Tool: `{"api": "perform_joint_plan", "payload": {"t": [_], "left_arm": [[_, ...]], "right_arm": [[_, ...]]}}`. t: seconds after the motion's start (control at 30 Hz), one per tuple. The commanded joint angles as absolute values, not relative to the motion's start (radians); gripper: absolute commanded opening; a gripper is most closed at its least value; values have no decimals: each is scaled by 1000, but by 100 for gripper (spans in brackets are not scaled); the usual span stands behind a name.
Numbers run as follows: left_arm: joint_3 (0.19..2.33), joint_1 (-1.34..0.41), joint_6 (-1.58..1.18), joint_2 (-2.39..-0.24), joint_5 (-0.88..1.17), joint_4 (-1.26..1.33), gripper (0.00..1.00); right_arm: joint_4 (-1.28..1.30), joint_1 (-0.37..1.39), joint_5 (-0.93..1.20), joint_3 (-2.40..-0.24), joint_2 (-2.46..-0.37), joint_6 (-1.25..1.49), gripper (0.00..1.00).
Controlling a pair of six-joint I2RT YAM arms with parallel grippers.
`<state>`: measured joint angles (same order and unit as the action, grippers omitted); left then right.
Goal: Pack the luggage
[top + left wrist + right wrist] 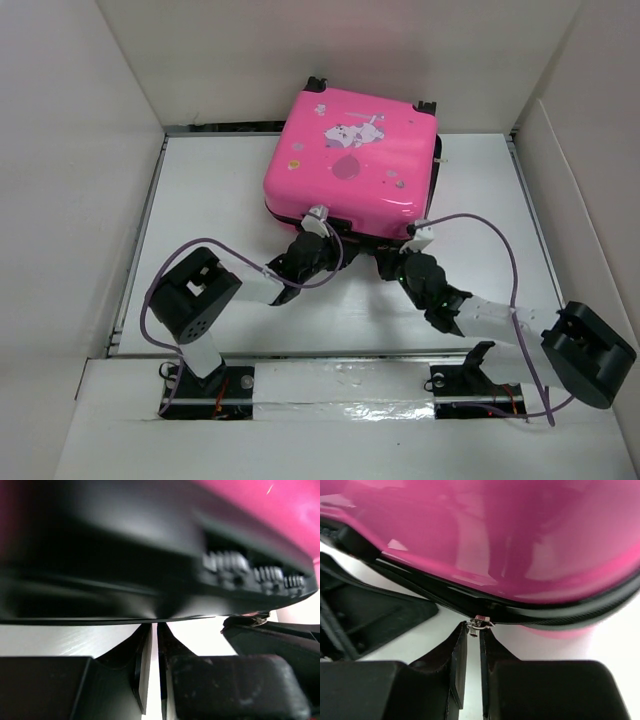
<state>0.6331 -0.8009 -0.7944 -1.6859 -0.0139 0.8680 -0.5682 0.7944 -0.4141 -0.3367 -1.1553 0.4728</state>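
white tabletop (210,200) boxed by white walls (80,100); closed pink luggage (350,155) lies upper centre. left gripper (154,627) pinched nearly shut at its black trim (125,555); right gripper (473,630) clamps the zipper pull (479,622).

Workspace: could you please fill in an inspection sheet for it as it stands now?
Surface: white table.
Job's things: pink luggage lies closed, stickers up, at the far middle; its zip pull is at the near edge.
Clutter: nothing seen.
Grippers: left gripper shut, tips at the luggage's black rim, nothing seen between them; right gripper shut on the zip pull.
Cables: purple left cable and right cable loop along the arms.
Surroundings: white walls on three sides.
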Motion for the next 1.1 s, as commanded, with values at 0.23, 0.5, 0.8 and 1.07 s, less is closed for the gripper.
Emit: {"api": "perform_joint_plan", "payload": {"t": [0.23,0.5,0.8,1.07], "left_arm": [[743,-782,-738,-1726,44,953,7],[487,-730,-741,-1533,74,999,54],[357,-756,-669,-1056,-85,647,65],[485,-562,-744,-811,-266,484,70]], "right_arm": [[-710,943,-114,-594,-1333,445,0],[-618,945,-259,-407,-1076,474,0],[-96,901,-302,-255,-476,509,48],[166,801,-324,-461,-417,376,63]]}}
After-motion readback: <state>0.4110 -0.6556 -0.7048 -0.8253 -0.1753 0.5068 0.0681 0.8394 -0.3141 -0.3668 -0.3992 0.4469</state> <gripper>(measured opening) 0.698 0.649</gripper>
